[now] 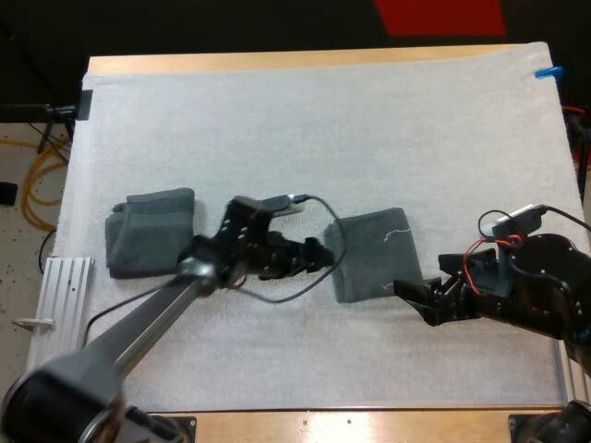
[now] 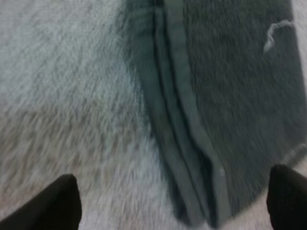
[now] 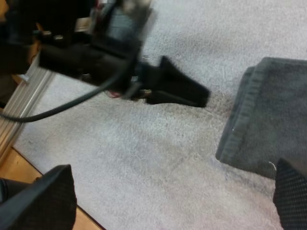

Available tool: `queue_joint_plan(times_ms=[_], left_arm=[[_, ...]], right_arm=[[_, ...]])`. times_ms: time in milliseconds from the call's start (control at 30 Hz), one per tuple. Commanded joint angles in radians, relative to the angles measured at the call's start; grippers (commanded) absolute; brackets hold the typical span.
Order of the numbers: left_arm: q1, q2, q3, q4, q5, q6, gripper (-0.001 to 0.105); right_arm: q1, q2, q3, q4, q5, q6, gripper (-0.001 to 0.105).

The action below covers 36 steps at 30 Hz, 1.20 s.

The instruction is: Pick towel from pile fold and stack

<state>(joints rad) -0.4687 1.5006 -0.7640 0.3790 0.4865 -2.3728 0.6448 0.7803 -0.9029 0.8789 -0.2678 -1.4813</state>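
Note:
A dark grey-green towel point(image 1: 374, 254) lies folded flat on the white mat, right of the middle. My left gripper point(image 1: 319, 254) hovers at its left edge; in the left wrist view my left gripper point(image 2: 175, 206) is open, its fingers point(image 2: 62, 201) wide apart over the towel's layered edge point(image 2: 192, 143). At the towel's near right corner sits my right gripper point(image 1: 413, 295). In the right wrist view my right gripper point(image 3: 168, 196) is open, with that towel's corner point(image 3: 268, 124) and the left gripper point(image 3: 177, 88) ahead of it. A second towel point(image 1: 150, 231) lies folded at the left.
A metal rail point(image 1: 65, 286) runs along the mat's near left edge. The wooden table edge point(image 1: 351, 423) borders the mat in front. A loose white thread point(image 1: 397, 233) lies on the folded towel.

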Motion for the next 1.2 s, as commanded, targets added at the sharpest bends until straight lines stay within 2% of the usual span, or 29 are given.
queue_joint_plan(times_ms=[0, 200, 333, 567, 700, 900, 1000, 1067, 1133, 1167], left_arm=[[-0.013, 0.035, -0.032, -0.018, -0.013, -0.024, 0.076], [-0.052, 0.200, -0.160, 0.011, -0.010, -0.064, 0.076], [-0.061, 0.279, -0.211, 0.020, 0.070, -0.116, 0.076], [-0.099, 0.315, -0.237, 0.012, 0.137, -0.166, 0.076], [-0.137, 0.315, -0.241, 0.010, 0.127, -0.166, 0.076], [-0.151, 0.315, -0.241, 0.010, 0.120, -0.166, 0.068], [-0.151, 0.315, -0.241, 0.010, 0.114, -0.164, 0.049], [-0.151, 0.315, -0.241, 0.003, 0.108, -0.157, 0.025], [-0.151, 0.315, -0.241, -0.014, 0.108, -0.144, 0.006], [-0.151, 0.315, -0.243, -0.026, 0.108, -0.129, 0.000]], right_arm=[[-0.001, -0.005, -0.010, 0.009, 0.003, -0.012, 0.081], [-0.001, -0.005, -0.010, 0.012, 0.003, -0.016, 0.081], [-0.001, -0.005, -0.010, 0.028, 0.003, -0.019, 0.081], [-0.001, -0.005, -0.010, 0.031, 0.043, -0.027, 0.081], [-0.001, -0.005, -0.010, 0.031, 0.069, -0.027, 0.081], [-0.001, -0.005, -0.010, 0.031, 0.072, -0.027, 0.081], [-0.001, -0.005, -0.010, 0.031, 0.072, -0.027, 0.081], [-0.001, -0.005, -0.010, 0.031, 0.072, -0.027, 0.081], [-0.001, -0.005, -0.010, 0.031, 0.072, -0.027, 0.081], [-0.001, -0.005, -0.010, 0.031, 0.072, -0.027, 0.081]])
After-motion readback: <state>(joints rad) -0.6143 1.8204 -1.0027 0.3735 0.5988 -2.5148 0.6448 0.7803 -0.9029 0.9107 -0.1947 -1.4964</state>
